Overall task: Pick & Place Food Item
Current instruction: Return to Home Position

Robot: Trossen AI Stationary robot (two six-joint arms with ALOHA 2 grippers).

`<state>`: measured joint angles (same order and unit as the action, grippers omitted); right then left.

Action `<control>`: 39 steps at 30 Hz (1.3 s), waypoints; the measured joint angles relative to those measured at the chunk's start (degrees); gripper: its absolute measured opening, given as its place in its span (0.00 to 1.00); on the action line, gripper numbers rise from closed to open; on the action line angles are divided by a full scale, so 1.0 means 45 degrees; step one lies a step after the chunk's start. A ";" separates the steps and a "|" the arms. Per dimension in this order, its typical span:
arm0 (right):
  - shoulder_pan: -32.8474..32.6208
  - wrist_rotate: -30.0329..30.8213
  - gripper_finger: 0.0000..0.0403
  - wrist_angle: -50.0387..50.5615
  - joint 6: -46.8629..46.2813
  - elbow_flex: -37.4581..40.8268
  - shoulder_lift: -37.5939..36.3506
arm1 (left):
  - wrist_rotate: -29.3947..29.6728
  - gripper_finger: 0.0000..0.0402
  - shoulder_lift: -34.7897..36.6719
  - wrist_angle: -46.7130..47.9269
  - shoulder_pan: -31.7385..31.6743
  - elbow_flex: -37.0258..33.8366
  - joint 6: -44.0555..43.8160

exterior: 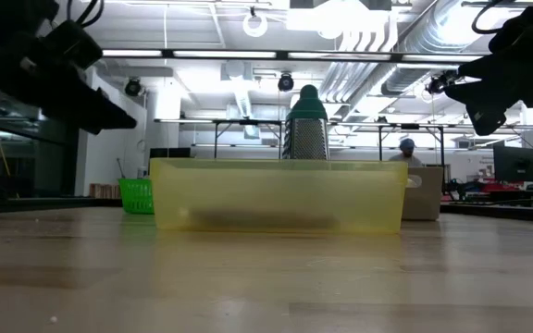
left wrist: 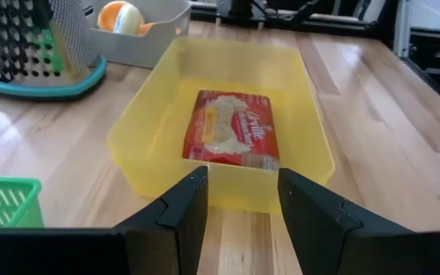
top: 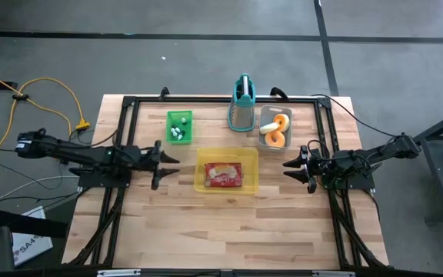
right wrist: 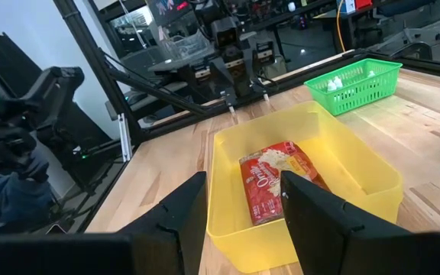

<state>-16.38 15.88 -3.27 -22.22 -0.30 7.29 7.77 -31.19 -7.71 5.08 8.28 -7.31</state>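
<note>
A red popcorn packet (top: 222,175) lies flat on the floor of a yellow bin (top: 203,185) in the middle of the table; it also shows in the left wrist view (left wrist: 235,128) and the right wrist view (right wrist: 275,183). My left gripper (top: 168,164) stands open left of the bin, above the table, pointing at it, with nothing between its fingers (left wrist: 182,210). My right gripper (top: 292,169) stands open right of the bin, also empty (right wrist: 239,206).
Behind the bin stand a green basket (top: 179,127) with small items, a metal grater with a teal handle (top: 242,104) and a grey tub (top: 266,142) holding orange and white food. A black frame (top: 206,100) runs around the work area.
</note>
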 joint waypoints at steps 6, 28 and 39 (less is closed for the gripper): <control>0.0000 0.0000 0.38 0.0000 0.0000 0.0000 0.0000 | -0.0005 0.38 0.1364 0.0286 0.0000 -0.0725 0.0000; 0.0000 -0.0005 0.38 0.0000 -0.0005 0.0000 0.0000 | -0.0024 0.38 0.4035 0.1521 0.0000 -0.1502 0.0086; 0.0000 0.0000 0.38 -0.0005 0.0000 0.0000 0.0000 | -0.0581 0.38 0.4153 0.1575 0.0010 -0.1662 0.0425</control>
<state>-16.38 15.88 -3.29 -22.22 -0.30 7.29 5.16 -12.50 -0.62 5.13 0.80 -5.40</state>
